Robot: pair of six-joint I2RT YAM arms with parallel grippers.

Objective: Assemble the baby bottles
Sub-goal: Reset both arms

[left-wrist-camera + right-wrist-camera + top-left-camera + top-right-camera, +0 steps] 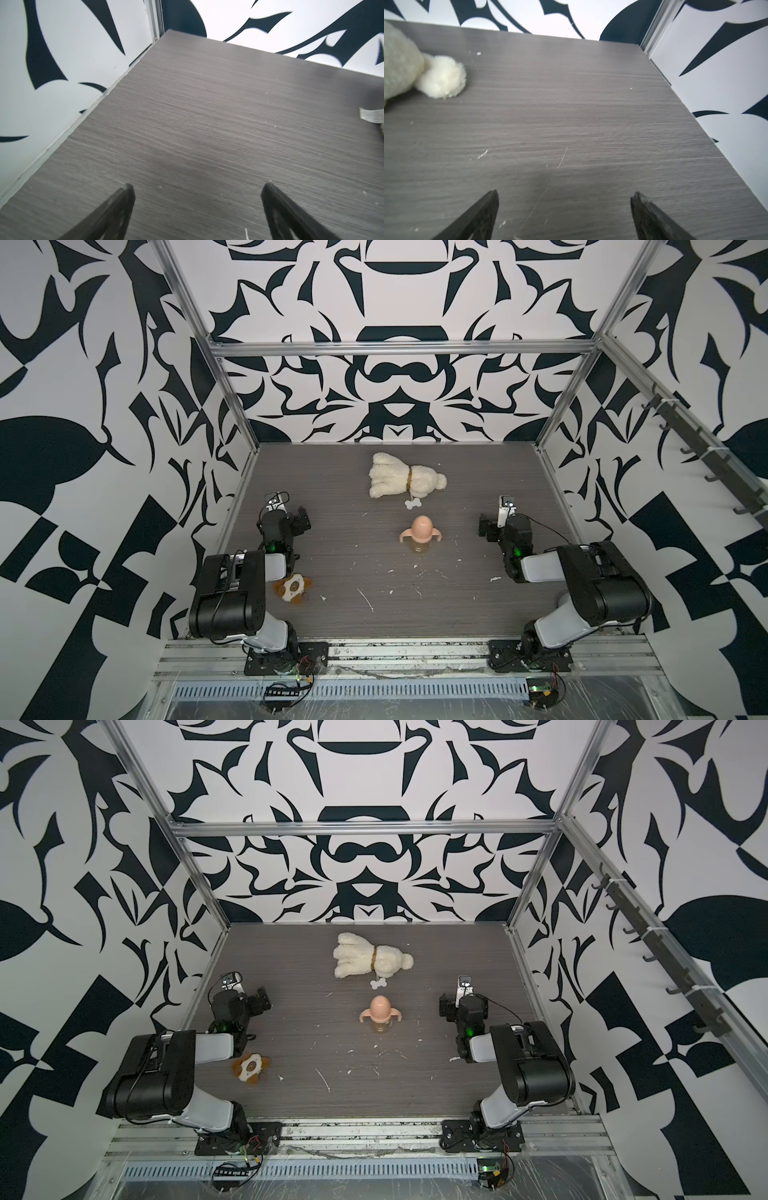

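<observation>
The bottle (420,531) stands upright mid-bench (353,572), with open surface on both sides. The left gripper (197,192) is near the left edge and the right gripper (564,197) near the right edge. Both are spread and hold nothing.

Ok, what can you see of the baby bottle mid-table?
The baby bottle stands upright near the middle of the grey wood-grain table. A peach-pink egg-shaped dome cap sits on top, a two-handled ring below it with handles out to both sides, then a clear amber-tinted body, all plastic-looking. It appears assembled; any nipple is hidden under the cap. Only the table touches it; the left end effector and right end effector are open, well clear.
</observation>
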